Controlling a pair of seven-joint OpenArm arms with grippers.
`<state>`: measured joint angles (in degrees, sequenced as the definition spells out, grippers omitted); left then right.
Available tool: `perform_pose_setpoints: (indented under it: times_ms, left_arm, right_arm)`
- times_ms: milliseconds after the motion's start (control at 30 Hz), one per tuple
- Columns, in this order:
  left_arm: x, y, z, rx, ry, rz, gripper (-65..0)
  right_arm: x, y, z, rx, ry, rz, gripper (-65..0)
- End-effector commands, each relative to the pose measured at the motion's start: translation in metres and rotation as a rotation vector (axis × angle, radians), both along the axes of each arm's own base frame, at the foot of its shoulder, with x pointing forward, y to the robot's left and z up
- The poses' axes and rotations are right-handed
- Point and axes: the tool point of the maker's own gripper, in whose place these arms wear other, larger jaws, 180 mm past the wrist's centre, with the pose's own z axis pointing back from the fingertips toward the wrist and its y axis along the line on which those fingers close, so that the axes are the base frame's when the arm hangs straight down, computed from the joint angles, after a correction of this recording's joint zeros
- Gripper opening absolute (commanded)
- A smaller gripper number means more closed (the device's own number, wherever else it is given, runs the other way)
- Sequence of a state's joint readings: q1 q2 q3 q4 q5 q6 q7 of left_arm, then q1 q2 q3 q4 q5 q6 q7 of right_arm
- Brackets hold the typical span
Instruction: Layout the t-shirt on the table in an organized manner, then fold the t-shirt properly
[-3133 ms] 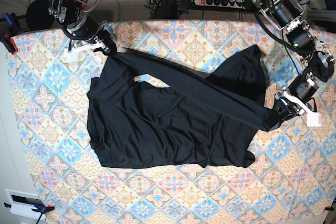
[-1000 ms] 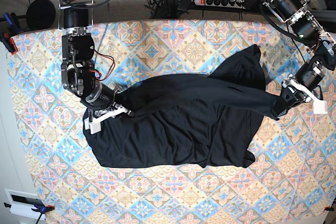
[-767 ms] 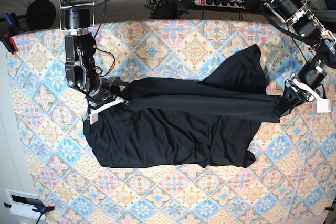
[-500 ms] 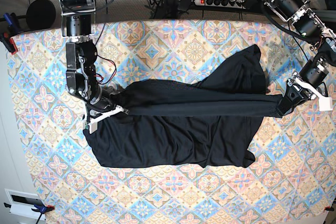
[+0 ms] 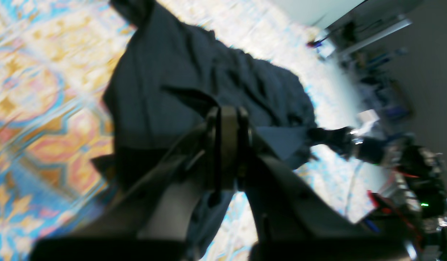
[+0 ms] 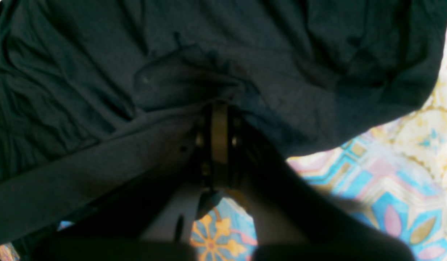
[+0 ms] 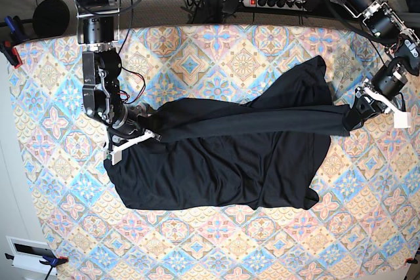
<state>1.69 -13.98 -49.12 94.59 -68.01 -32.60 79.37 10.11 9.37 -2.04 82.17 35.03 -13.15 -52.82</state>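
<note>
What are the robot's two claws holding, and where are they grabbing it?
Both hold the t-shirt: the left gripper and right gripper each pinch one end of a stretched fabric edge.

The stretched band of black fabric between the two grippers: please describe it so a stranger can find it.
On the pastel diamond-patterned table lies a plain black t-shirt. Across it a taut band runs straight between the right gripper and left gripper, smooth and tight, unlike the loose wrinkled cloth below.

Base cam looks straight down on my whole table (image 7: 216, 50) from high up. My two wrist cams sit close behind each closed jaw pair, looking along them. All three share the t-shirt (image 7: 223, 162) (image 5: 194, 76) (image 6: 172, 54); left wrist cam is blurred.
</note>
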Motion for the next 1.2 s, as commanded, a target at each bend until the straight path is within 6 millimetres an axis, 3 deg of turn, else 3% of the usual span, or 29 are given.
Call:
perform_pose_setpoints:
  times_ms: [0, 133, 233, 300, 433, 567, 700, 767, 833, 867, 1033, 1167]
  left_arm:
    - [0.007, 0.005, 0.015, 0.013, -0.055, 0.009, -65.0]
    - [0.006, 0.007, 0.007, 0.04, -0.023, 0.02, -65.0]
    - [0.006, 0.01, 0.003, 0.066, -0.001, 0.028, -61.4]
    - [0.006, 0.011, 0.001, 0.072, 0.007, 0.032, -55.5]
    - [0.005, 0.013, -0.004, 0.088, 0.029, 0.035, -36.9]
    - [0.003, 0.015, -0.013, 0.058, 0.056, 0.037, -23.9]
    - [0.0, 0.016, -0.02, 0.046, 0.076, 0.039, -22.7]
    - [-0.001, 0.016, -0.021, 0.047, 0.08, 0.039, -23.4]
    - [-0.004, 0.016, -0.023, 0.048, 0.088, 0.039, -24.3]
    - [-0.004, 0.016, -0.024, 0.048, 0.09, 0.038, -24.7]
    - [-0.004, 0.016, -0.024, 0.046, 0.09, 0.038, -26.6]
    - [-0.004, 0.016, -0.024, 0.047, 0.091, 0.039, -26.8]
  right_arm:
    - [0.02, -0.004, 0.024, -0.004, -0.078, -0.006, -65.0]
    - [0.02, -0.004, 0.024, -0.004, -0.078, -0.006, -65.0]
    - [0.02, -0.004, 0.023, -0.003, -0.074, -0.006, -59.5]
    - [0.019, -0.002, 0.023, -0.004, -0.072, -0.001, -53.9]
    - [0.017, -0.001, 0.021, -0.001, -0.068, 0.002, -41.8]
    - [0.024, 0.001, 0.044, -0.001, -0.137, 0.005, -34.4]
    - [0.033, 0.001, 0.082, -0.004, -0.249, 0.009, -30.7]
    - [0.036, -0.022, 0.098, 0.008, -0.289, -0.059, -30.4]
    - [0.037, -0.057, 0.107, 0.061, -0.314, -0.173, -30.4]
    - [0.036, -0.071, 0.105, 0.108, -0.31, -0.229, -30.4]
    - [0.025, -0.113, 0.069, 0.486, -0.235, -0.482, -30.4]
    - [0.017, -0.115, 0.046, 0.67, -0.181, -0.565, -30.4]
